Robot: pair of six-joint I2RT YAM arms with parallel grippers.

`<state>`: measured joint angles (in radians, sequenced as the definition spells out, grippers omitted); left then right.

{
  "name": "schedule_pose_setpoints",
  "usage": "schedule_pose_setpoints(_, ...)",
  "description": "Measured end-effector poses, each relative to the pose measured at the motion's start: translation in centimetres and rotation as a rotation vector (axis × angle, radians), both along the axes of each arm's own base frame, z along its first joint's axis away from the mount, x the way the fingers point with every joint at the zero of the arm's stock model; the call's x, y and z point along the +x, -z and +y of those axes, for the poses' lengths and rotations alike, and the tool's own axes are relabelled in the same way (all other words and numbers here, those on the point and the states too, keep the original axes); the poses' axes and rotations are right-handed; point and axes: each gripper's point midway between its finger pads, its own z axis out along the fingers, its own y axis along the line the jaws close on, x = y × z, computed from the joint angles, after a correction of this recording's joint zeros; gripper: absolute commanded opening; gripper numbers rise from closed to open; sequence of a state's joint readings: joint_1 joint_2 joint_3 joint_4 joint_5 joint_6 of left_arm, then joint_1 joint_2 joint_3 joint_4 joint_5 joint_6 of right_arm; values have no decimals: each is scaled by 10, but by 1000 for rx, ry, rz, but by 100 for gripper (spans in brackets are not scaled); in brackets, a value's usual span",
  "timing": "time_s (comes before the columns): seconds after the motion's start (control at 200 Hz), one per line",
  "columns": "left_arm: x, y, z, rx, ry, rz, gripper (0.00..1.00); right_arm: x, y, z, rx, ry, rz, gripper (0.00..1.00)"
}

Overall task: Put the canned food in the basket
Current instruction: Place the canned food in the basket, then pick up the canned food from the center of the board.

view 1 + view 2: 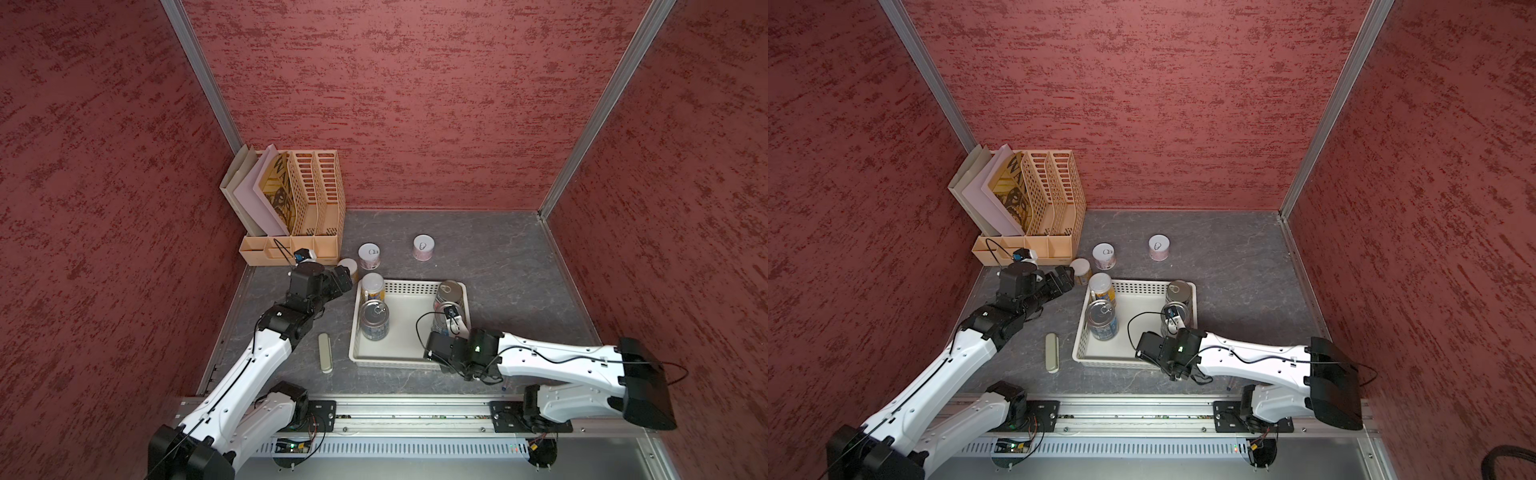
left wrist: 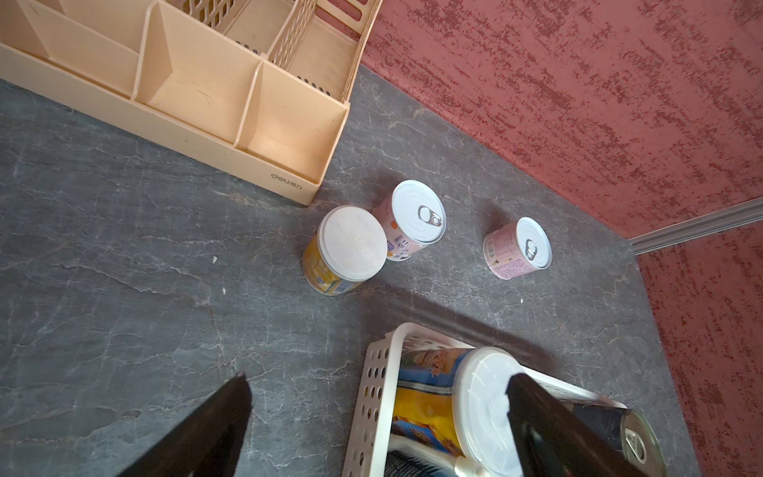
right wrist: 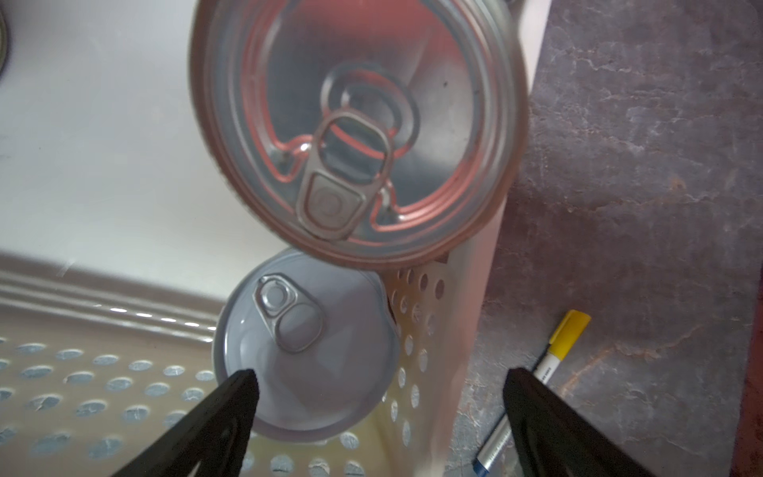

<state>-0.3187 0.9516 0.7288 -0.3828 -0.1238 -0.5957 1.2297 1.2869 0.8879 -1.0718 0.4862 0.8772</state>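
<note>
The right end effector (image 3: 380, 373) hangs over the basket's (image 1: 405, 332) right side, fingers spread wide and gripping nothing. Two metal-topped cans (image 3: 359, 124) stand just below it against the wall, and two more cans (image 1: 375, 318) stand at the basket's left side. The left end effector (image 2: 377, 376), also spread and empty, hovers by the basket's far left corner. A yellow can (image 2: 347, 247) and two pink tins (image 2: 417, 219) stand on the tabletop (image 2: 124, 289) just beyond it.

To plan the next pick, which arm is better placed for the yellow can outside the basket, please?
Left: the left gripper is near the yellow can; the right gripper is over the basket.
</note>
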Motion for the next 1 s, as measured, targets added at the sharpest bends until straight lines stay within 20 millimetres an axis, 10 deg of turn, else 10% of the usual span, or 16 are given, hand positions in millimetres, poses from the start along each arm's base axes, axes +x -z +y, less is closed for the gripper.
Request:
schedule_pose_setpoints(0.491, 52, 53, -12, 44, 2, 246, 100, 4, -70, 6, 258, -142, -146, 98)
schedule_pose_setpoints(0.997, 82, 94, -8, 143, -64, 466, 100, 9, -52, 14, 281, -220, -208, 98)
